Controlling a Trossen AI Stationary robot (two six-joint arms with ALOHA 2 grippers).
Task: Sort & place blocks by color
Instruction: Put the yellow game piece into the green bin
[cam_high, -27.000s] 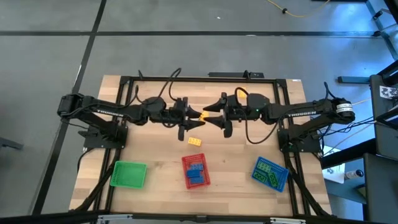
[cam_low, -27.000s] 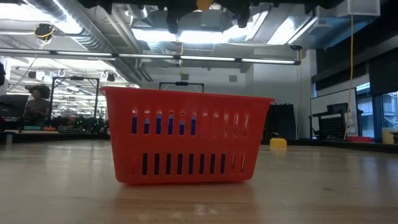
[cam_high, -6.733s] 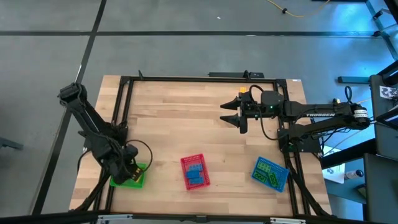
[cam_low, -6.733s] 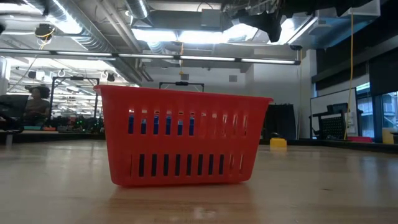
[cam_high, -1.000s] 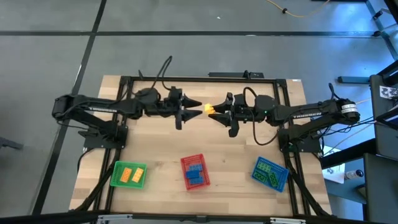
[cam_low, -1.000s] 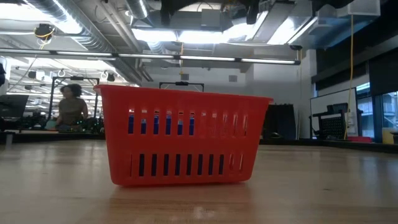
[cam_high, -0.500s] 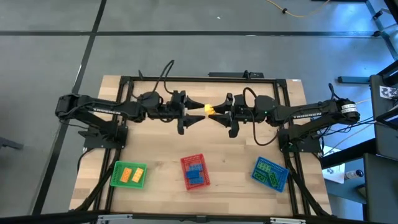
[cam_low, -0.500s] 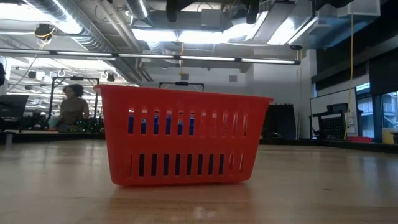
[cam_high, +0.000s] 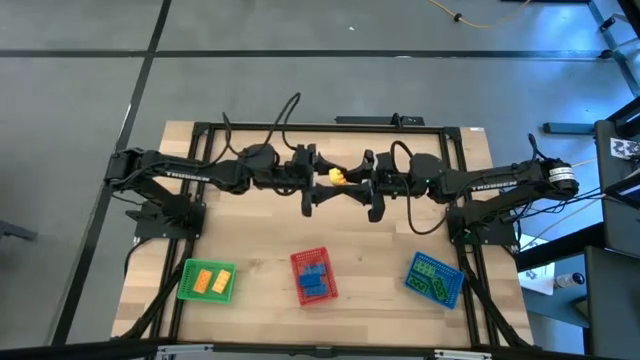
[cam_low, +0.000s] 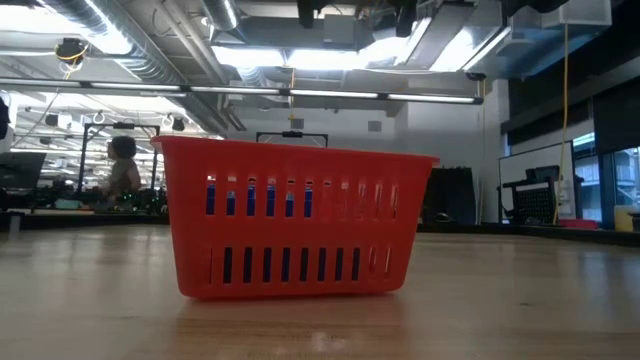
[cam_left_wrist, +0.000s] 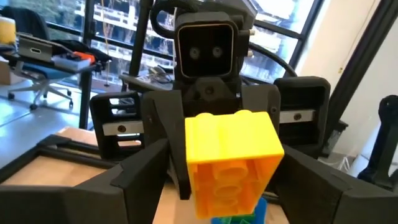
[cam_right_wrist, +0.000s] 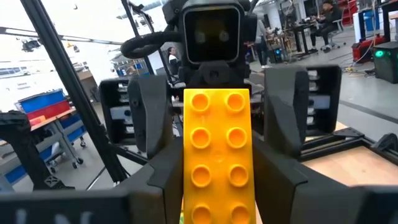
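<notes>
A yellow block (cam_high: 338, 177) hangs high over the middle of the table's far half, with my right gripper (cam_high: 350, 181) shut on it. My left gripper (cam_high: 326, 180) faces it from the table's left, open. Its two fingers (cam_right_wrist: 152, 118) stand on either side of the block with a gap on each side and touch nothing. In the left wrist view the block (cam_left_wrist: 233, 158) fills the middle, with the right gripper behind it. My right gripper pinches the yellow block's two long sides (cam_right_wrist: 189, 186) between its two fingers (cam_right_wrist: 163, 180). The fingers come level from the table's right and lie across the block. The block is lifted clear, held upright, studs toward my right gripper, its hollow underside toward my left gripper.
Three mesh trays stand along the near edge: a green tray (cam_high: 207, 280) with yellow blocks, a red tray (cam_high: 312, 275) with blue blocks and a blue tray (cam_high: 434, 277) with green blocks. The red tray (cam_low: 295, 220) fills the low view. A person sits far behind.
My left gripper has moved toward the table's right edge, up to the yellow block, so that its fingers now stand around the block. My right gripper and the block have kept still.
</notes>
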